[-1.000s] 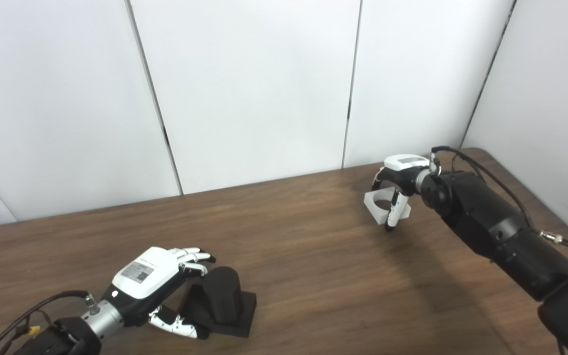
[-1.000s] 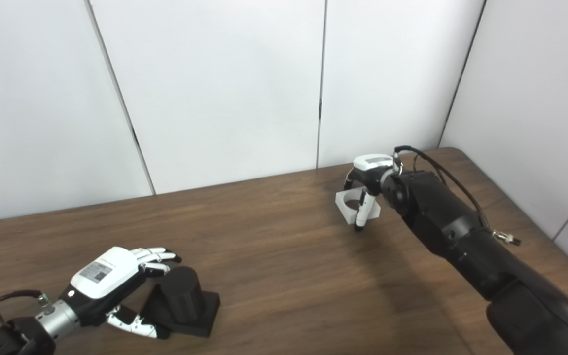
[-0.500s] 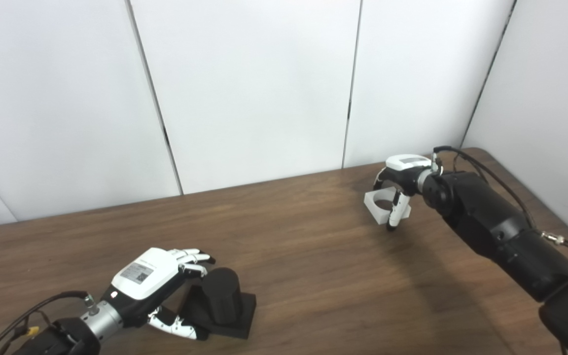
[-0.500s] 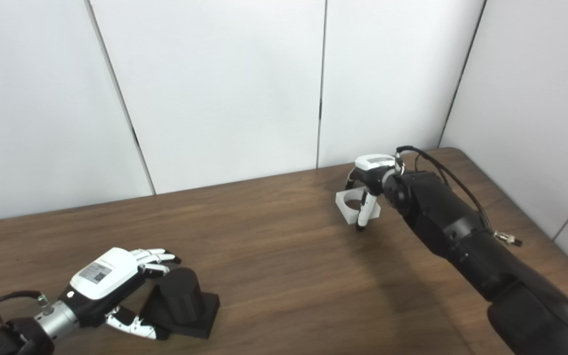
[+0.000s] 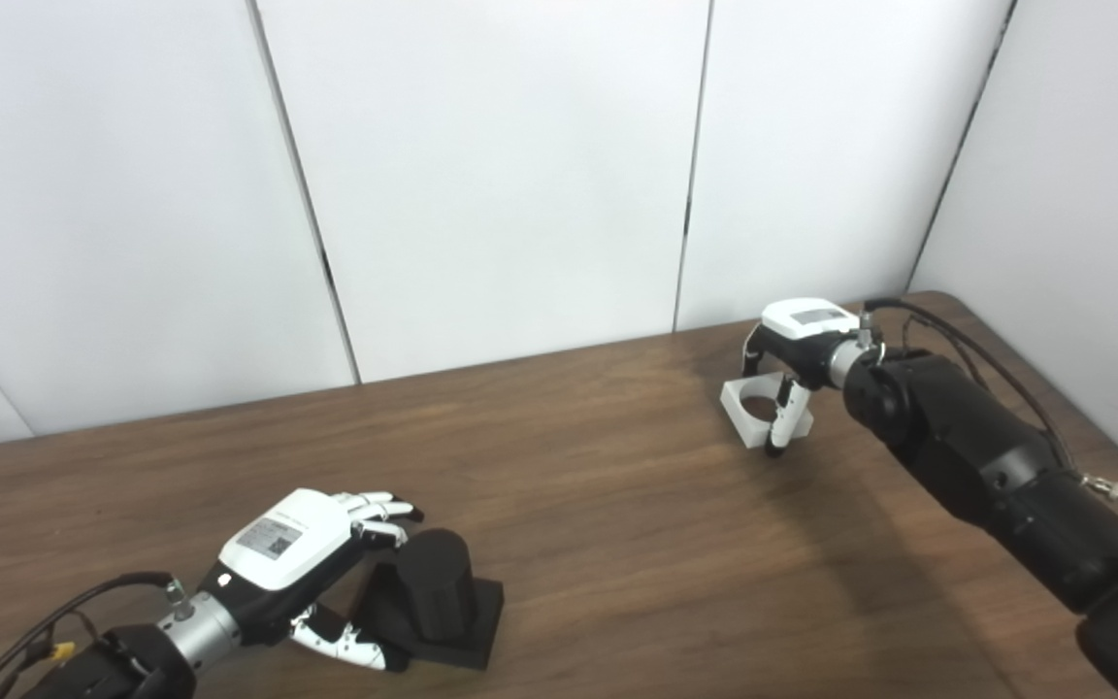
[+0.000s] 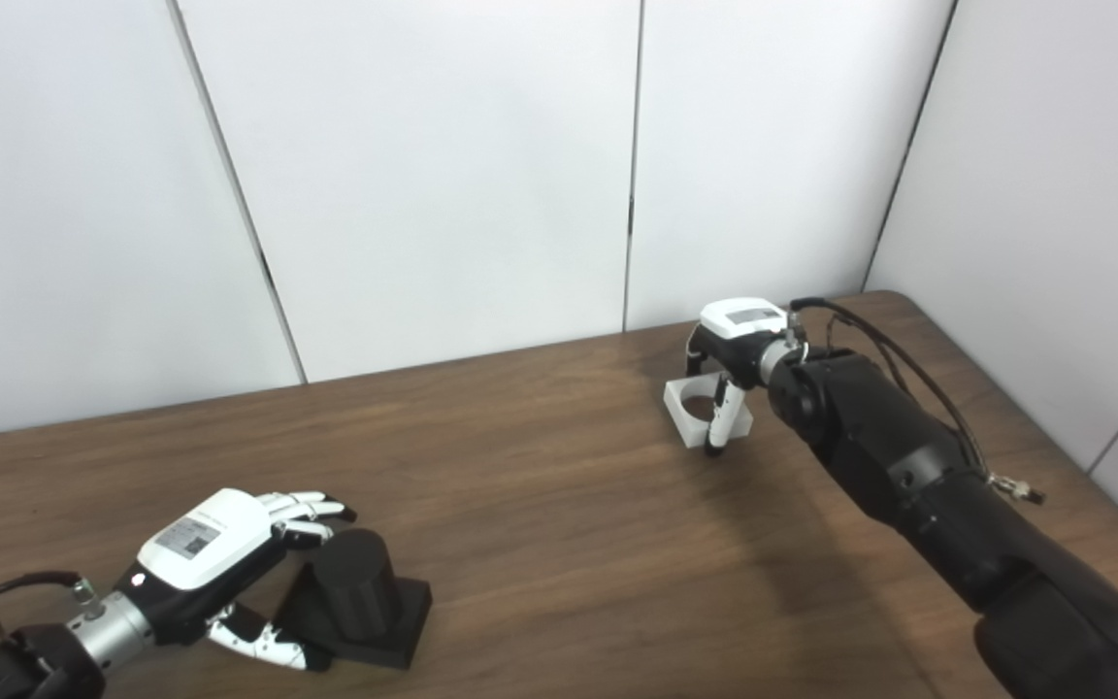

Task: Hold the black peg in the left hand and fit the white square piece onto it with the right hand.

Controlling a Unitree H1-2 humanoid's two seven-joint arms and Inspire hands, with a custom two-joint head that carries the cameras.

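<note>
We look down on a dark wood table (image 5: 617, 524) with a rounded far right corner, set against white wall panels (image 5: 501, 175) split by thin dark seams. Near the front left edge stands the black peg (image 5: 433, 587), upright on its square black base. Our left hand (image 5: 302, 553) is beside it, fingers reaching over the peg's top on the far side and thumb low by the base on the near side; they are spread, and we cannot tell whether they touch the peg. Well apart, at the far right, our right hand (image 6: 734, 335) is clamped on the white piece (image 6: 700, 408), a square block with a round hole, with one finger down its near face. Whether the piece rests on the table we cannot tell. The right eye view shows more of the right wall; the left eye view shows more of the table's left side.
</note>
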